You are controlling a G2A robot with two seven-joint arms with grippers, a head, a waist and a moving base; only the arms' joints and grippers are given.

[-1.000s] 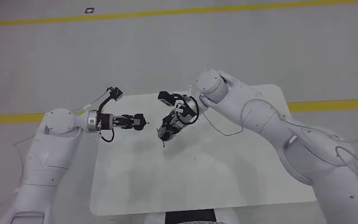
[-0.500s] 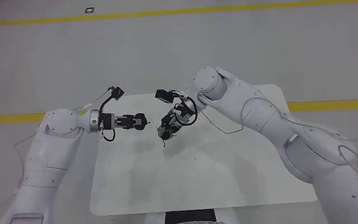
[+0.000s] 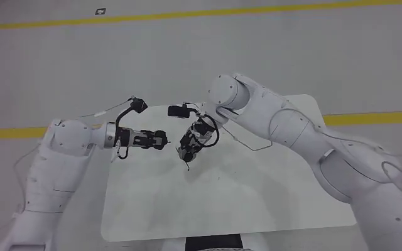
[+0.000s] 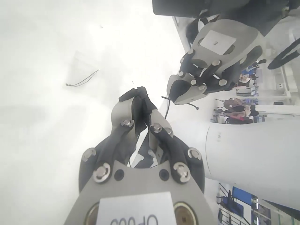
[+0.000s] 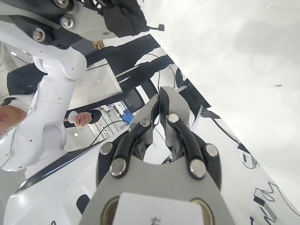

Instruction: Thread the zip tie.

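My left gripper is held above the table's left part, shut on one end of the black zip tie. In the right wrist view the tie's square head sticks out past the left gripper's dark pads. My right gripper hangs close by, facing the left one, shut on the thin strap. In the left wrist view short ends poke out on both sides of the right gripper, and a length of strap curves down between the two grippers. A short tail dangles below it.
The white table lies under both arms, and the right arm's elbow is over its back edge. Faint reflections show on the table beyond the left gripper. A small black scrap rests on the surface.
Both grippers have drawn closer together: the left one slid right and the right one shifted slightly left. Each has stayed shut.
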